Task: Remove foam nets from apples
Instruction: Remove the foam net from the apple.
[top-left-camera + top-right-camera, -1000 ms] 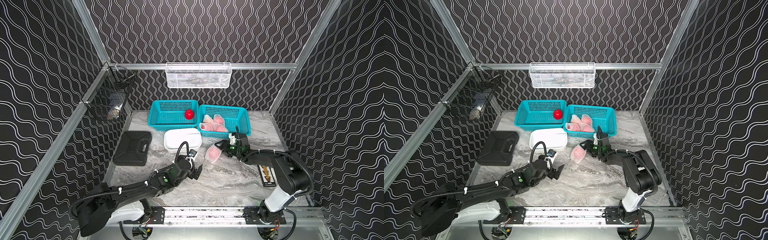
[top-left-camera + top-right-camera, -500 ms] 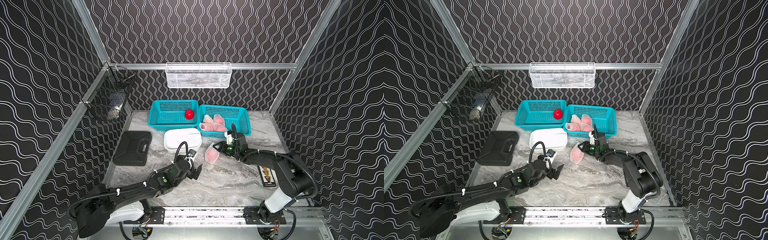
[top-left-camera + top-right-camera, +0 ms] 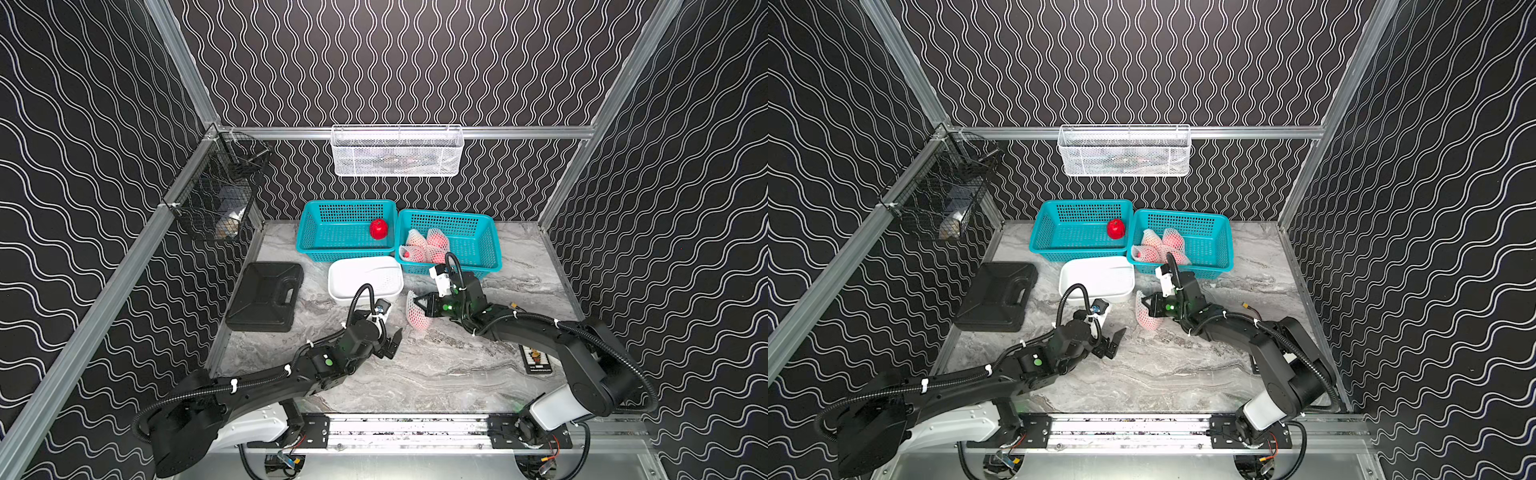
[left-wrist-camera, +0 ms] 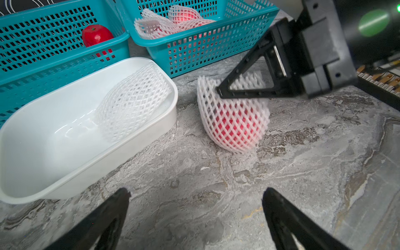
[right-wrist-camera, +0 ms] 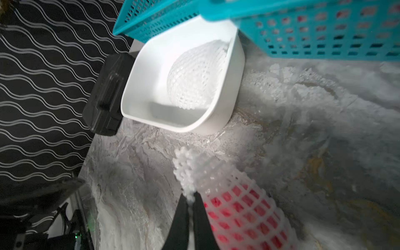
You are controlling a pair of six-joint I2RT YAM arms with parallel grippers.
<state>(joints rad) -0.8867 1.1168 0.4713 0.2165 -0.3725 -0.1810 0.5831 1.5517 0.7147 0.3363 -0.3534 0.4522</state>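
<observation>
Mostly hidden apple (image 4: 229, 121) inside foam net (image 4: 206, 93), right fingers (image 5: 181, 218) together on its rim, left fingers (image 4: 106, 218) apart.

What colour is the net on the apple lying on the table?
The net is white, diamond-mesh, red showing through; clearest in the left wrist view.

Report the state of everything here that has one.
Right gripper: shut, fingers pinching the foam net's rim.
Left gripper: open, empty.
Table apple: netted, resting on the tabletop.
Glossy red apple: bare, in a teal basket.
Other apples: netted, in the neighbouring teal basket.
White tub: holds one empty net.
Black case: closed.
</observation>
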